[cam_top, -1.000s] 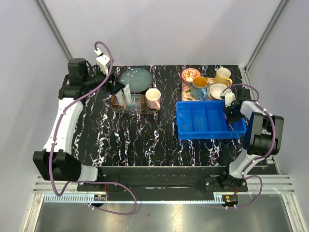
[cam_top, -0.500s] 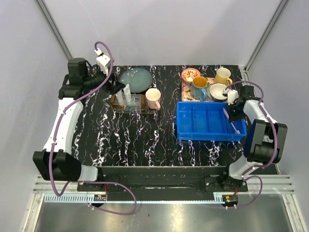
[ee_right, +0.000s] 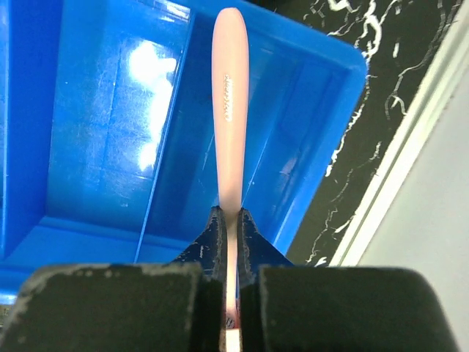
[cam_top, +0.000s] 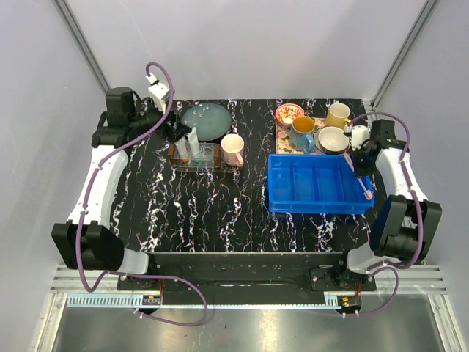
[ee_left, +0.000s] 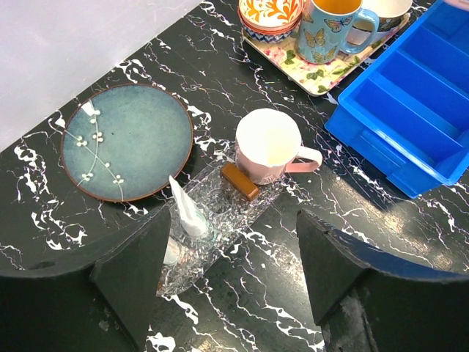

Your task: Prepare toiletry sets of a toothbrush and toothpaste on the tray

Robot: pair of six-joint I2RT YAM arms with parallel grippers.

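My right jaws are clamped on the toothbrush [ee_right: 229,110], the two pads pressed flat against its pale-pink handle, and the long rounded end sticks straight out in front of me. It hangs over the right end compartment of the blue bin [ee_right: 102,132], which sits close to the right edge of the desk [cam_top: 220,220]; I cannot tell whether its far tip touches the plastic. From above, the toothbrush [cam_top: 360,181] runs slantwise along the bin's [cam_top: 315,208] right wall. My left jaws stand wide apart with nothing between them, hovering near the far left corner of the desk above the tray [ee_left: 212,233]. That clear tray [cam_top: 208,163] lies near the far edge, left of the middle, with a brown block [ee_left: 240,180] at the end nearest the pink mug [ee_left: 267,145]. A white tube of toothpaste [ee_left: 187,209] stands tilted in the tray's other end; its cap colour I cannot make out, and a pale shape beside it is partly hidden by my left finger [ee_left: 132,271]. The mug touches the tray's end, and a teal plate [ee_left: 126,141] lies just behind them toward the far edge. At the far right, behind the bin, a patterned tray [ee_left: 320,75] carries a butterfly mug [ee_left: 335,26] and an orange bowl [ee_left: 270,13].
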